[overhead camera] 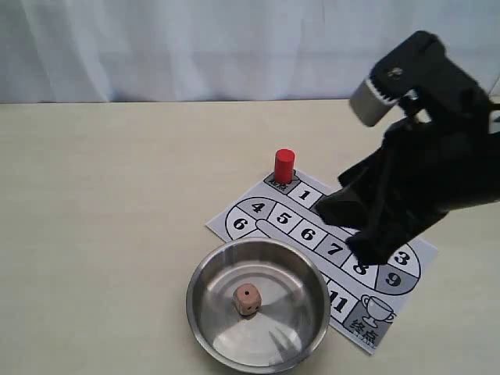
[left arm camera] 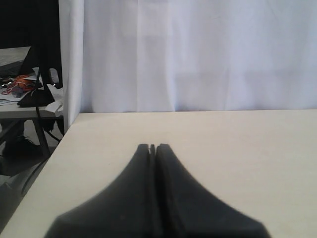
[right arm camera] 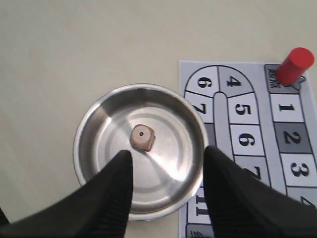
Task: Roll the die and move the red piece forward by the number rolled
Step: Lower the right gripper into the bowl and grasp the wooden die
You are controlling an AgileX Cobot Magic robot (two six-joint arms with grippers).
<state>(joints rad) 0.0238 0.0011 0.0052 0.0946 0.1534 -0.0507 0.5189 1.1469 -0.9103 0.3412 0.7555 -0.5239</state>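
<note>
The tan die (overhead camera: 247, 298) lies in the middle of the steel bowl (overhead camera: 197, 291) with a single pip up, and shows again as the die (right arm camera: 142, 137) inside the bowl (right arm camera: 82, 133). The red piece (overhead camera: 284, 166) stands upright on the corner square beside square 1 of the numbered board (overhead camera: 306, 233); in the right wrist view the red piece (right arm camera: 294, 65) is at the board's (right arm camera: 292, 140) corner. My right gripper (overhead camera: 341, 223) hangs open above the board and the bowl's edge, holding nothing (right arm camera: 168, 151). My left gripper (left arm camera: 152, 146) is shut and empty over bare table.
The cream table (overhead camera: 101, 203) stretches out to the left of the bowl. A white curtain (overhead camera: 195, 47) runs along the far edge. In the left wrist view the table's side edge (left arm camera: 59, 144) shows, with clutter beyond it.
</note>
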